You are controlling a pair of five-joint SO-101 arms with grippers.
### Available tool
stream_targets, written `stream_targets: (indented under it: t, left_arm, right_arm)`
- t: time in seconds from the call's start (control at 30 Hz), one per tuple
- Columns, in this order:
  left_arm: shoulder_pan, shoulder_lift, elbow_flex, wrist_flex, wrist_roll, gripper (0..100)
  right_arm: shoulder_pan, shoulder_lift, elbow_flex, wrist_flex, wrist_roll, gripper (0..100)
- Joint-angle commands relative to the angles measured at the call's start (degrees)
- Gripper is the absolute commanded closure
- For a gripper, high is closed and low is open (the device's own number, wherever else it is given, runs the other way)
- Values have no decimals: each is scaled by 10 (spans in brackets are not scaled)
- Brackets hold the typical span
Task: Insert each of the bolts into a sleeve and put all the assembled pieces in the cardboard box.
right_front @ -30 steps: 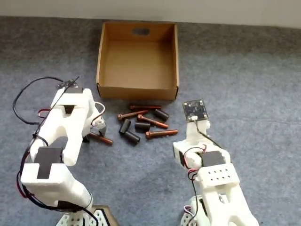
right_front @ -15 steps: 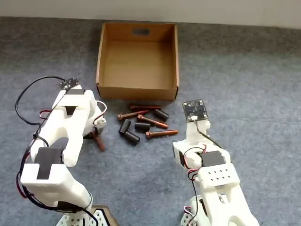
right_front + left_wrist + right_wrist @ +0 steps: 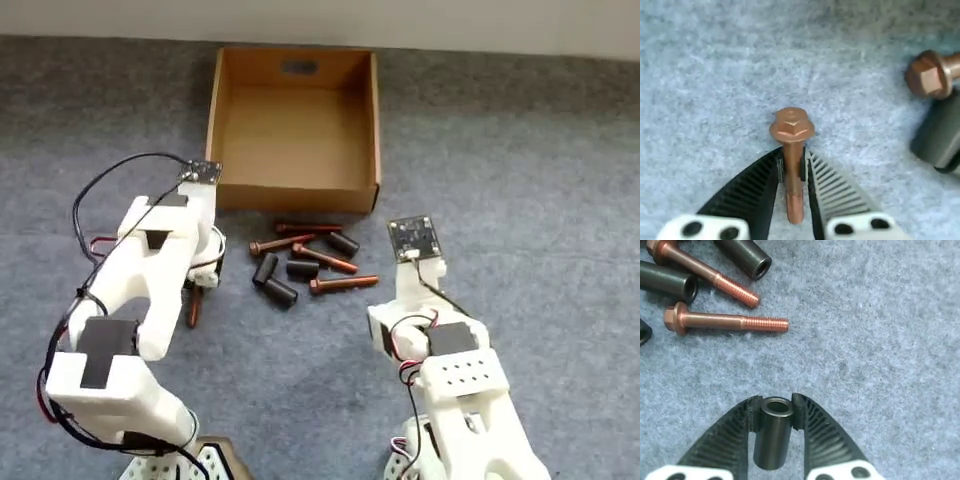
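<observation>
My left gripper (image 3: 791, 156) is shut on the shank of a copper bolt (image 3: 792, 131), whose hex head sticks out past the fingertips. From above, this bolt (image 3: 194, 306) hangs under the left arm, left of the pile. A black sleeve (image 3: 772, 432) stands upright in my right gripper (image 3: 775, 405), which is shut on it, open end up. The right arm (image 3: 440, 350) sits just right of the pile. Loose copper bolts (image 3: 343, 283) and black sleeves (image 3: 281, 291) lie in front of the cardboard box (image 3: 292, 197).
Grey carpet covers the table. In the right wrist view a loose bolt (image 3: 725, 321) and a sleeve (image 3: 667, 282) lie beyond the fingers. Another bolt head (image 3: 932, 75) and a sleeve (image 3: 940, 140) lie close to the left gripper.
The left wrist has turned and shifted toward the box, and the bolt it holds has swung from pointing sideways to pointing toward the table's front. The right arm has kept still.
</observation>
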Motion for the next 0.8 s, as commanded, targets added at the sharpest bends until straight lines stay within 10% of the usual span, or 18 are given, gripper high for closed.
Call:
stream_targets:
  t: [0.0, 0.27, 0.77]
  left_arm:
    - [16, -41, 36, -46, -10, 993]
    - [41, -292, 275, -237, -6, 991]
    - [42, -167, 146, -202, -5, 833]
  right_arm:
    - [7, -12, -2, -22, 4, 993]
    - [7, -12, -2, -24, 5, 993]
    - [7, -12, -1, -24, 6, 993]
